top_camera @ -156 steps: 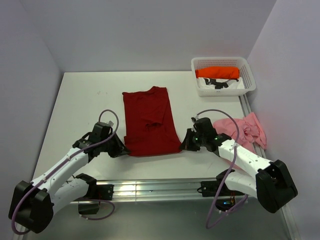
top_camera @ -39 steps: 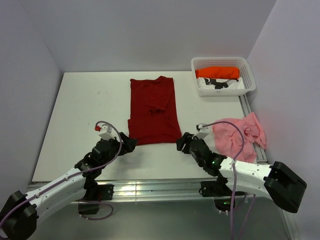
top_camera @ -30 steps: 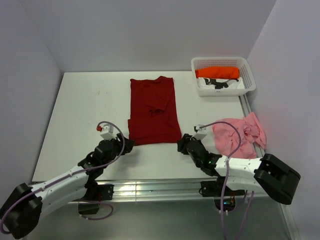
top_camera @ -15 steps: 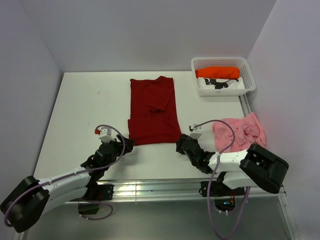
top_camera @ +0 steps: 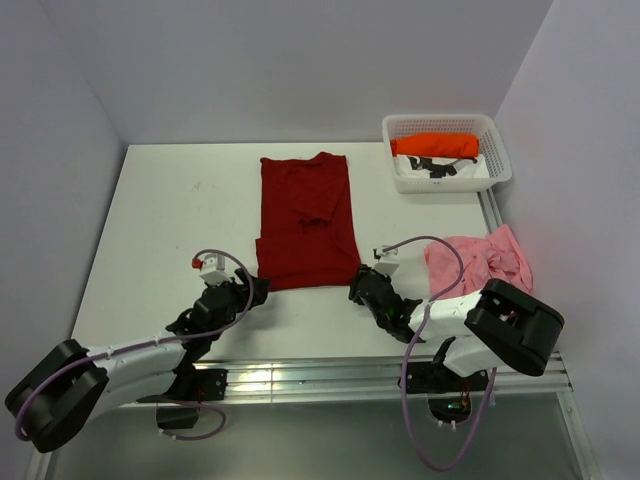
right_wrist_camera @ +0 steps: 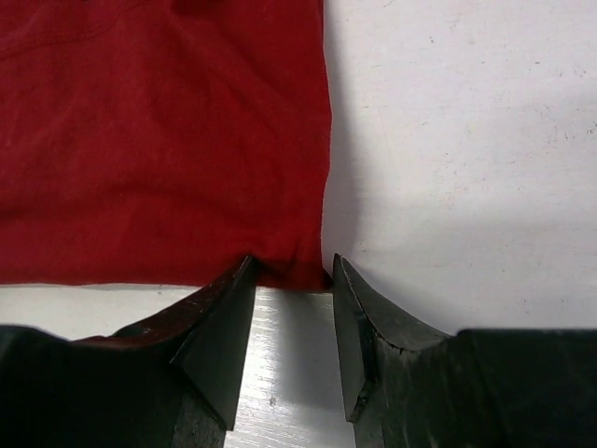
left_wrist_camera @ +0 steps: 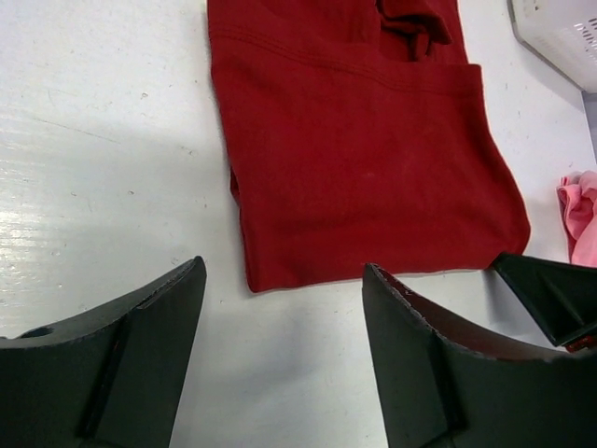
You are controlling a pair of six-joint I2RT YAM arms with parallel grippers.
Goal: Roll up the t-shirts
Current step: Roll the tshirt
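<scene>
The dark red t-shirt (top_camera: 305, 215) lies flat mid-table, folded into a long strip with its hem toward the arms. My left gripper (top_camera: 256, 290) (left_wrist_camera: 284, 266) stands open, low at the hem's left corner, the cloth's edge (left_wrist_camera: 354, 159) just beyond its fingertips. My right gripper (top_camera: 358, 288) (right_wrist_camera: 294, 261) is open with a narrow gap. Its tips straddle the hem's right corner, where the red cloth (right_wrist_camera: 168, 140) puckers a little. A pale pink t-shirt (top_camera: 478, 265) lies crumpled at the right. A bright orange t-shirt (top_camera: 435, 145) sits in the basket.
The white lattice basket (top_camera: 445, 180) stands at the back right and also holds black and white items. A metal rail (top_camera: 495, 225) runs along the table's right edge beside the pink shirt. Walls close in the left, back and right.
The red shirt lies farther from the arms than five seconds ago. Over the last second both forearms dropped lower, the left jaws widened and the right jaws narrowed at the corner.
</scene>
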